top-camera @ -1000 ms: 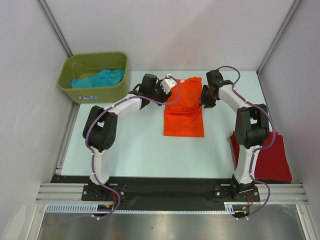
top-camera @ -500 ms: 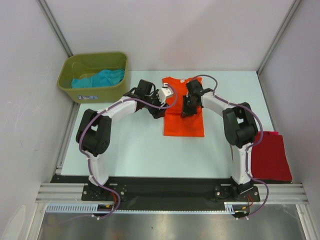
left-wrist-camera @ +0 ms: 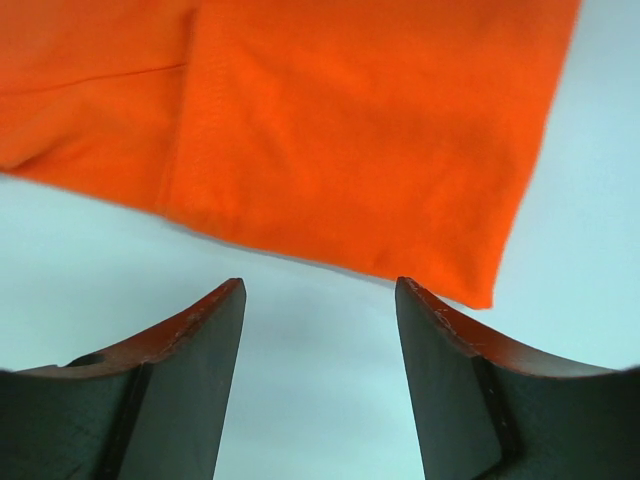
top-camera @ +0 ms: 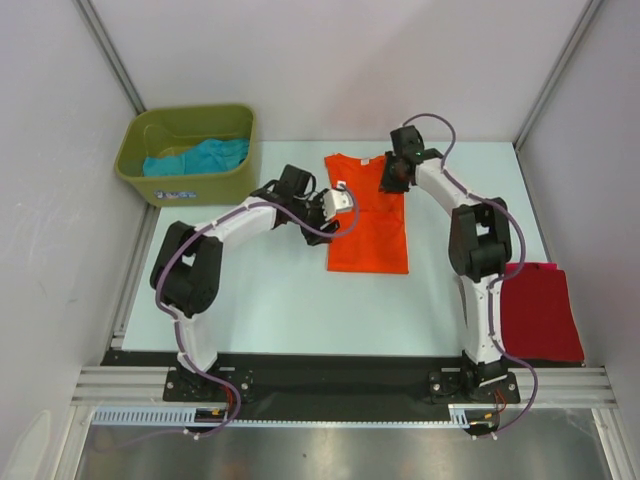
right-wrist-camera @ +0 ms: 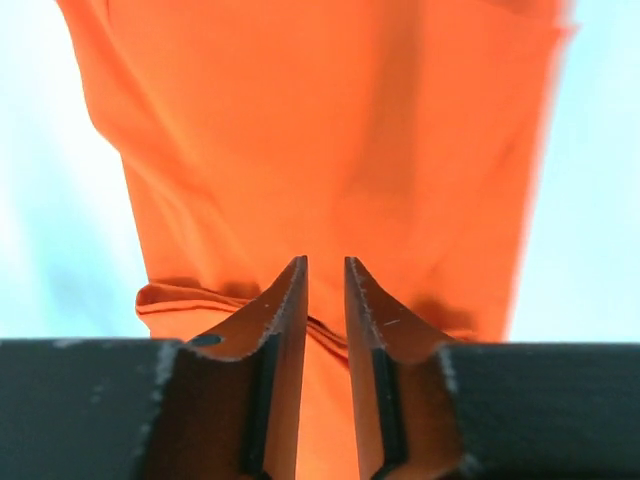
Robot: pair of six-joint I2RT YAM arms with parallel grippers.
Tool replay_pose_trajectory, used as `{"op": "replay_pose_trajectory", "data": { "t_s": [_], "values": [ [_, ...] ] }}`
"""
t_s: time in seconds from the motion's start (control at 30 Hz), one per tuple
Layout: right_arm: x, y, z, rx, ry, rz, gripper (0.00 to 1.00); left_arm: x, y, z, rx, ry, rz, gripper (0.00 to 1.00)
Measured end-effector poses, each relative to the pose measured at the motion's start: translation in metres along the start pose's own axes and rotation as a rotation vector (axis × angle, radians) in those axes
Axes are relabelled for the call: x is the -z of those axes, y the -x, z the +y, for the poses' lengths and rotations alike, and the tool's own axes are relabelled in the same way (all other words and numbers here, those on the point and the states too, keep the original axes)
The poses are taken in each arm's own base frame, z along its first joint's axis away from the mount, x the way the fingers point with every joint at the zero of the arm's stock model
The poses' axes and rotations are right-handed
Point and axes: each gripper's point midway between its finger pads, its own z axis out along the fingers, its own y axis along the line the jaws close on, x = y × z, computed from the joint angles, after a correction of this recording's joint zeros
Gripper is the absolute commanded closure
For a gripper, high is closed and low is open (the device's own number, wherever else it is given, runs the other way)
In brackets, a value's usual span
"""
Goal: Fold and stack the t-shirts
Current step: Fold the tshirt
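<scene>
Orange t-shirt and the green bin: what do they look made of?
Orange t-shirt: soft matte knit cloth, probably cotton; it creases and lies folded flat. Olive-green bin: likely rigid moulded plastic, with smooth, slightly glossy walls and a rounded rim.

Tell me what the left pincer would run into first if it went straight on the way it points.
Probably the orange shirt: its near edge lies straight ahead of the open left pincer, only bare table between. Height is unclear, so the table might come first.
</scene>
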Motion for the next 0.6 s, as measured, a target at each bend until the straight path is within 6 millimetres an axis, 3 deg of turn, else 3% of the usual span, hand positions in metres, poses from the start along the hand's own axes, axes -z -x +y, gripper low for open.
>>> {"op": "replay_pose_trajectory", "data": {
  "t_s": [0.07,0.1,0.2,0.27,0.33,0.43,0.6],
  "values": [
    [0.012,0.006,-0.009,-0.014,-0.013,-0.021,0.66,-0.004,-0.004,-0.014,-0.068,-0.034,0.016,0.33],
    [0.022,-0.001,-0.017,-0.023,-0.027,-0.015,0.64,-0.007,-0.007,-0.023,-0.102,-0.052,0.025,0.33],
    [0.059,-0.05,-0.042,-0.047,-0.065,0.052,0.57,-0.016,-0.023,-0.053,-0.188,-0.124,0.067,0.32],
    [0.087,-0.098,-0.057,-0.066,-0.091,0.131,0.54,-0.02,-0.034,-0.067,-0.23,-0.155,0.098,0.32],
    [0.105,-0.132,-0.063,-0.077,-0.091,0.181,0.53,-0.025,-0.043,-0.078,-0.269,-0.178,0.126,0.32],
    [0.113,-0.17,-0.071,-0.09,-0.103,0.249,0.52,-0.028,-0.051,-0.086,-0.305,-0.183,0.16,0.32],
    [0.108,-0.201,-0.083,-0.116,-0.129,0.306,0.52,-0.033,-0.052,-0.084,-0.374,-0.15,0.182,0.38]
  ]
}}
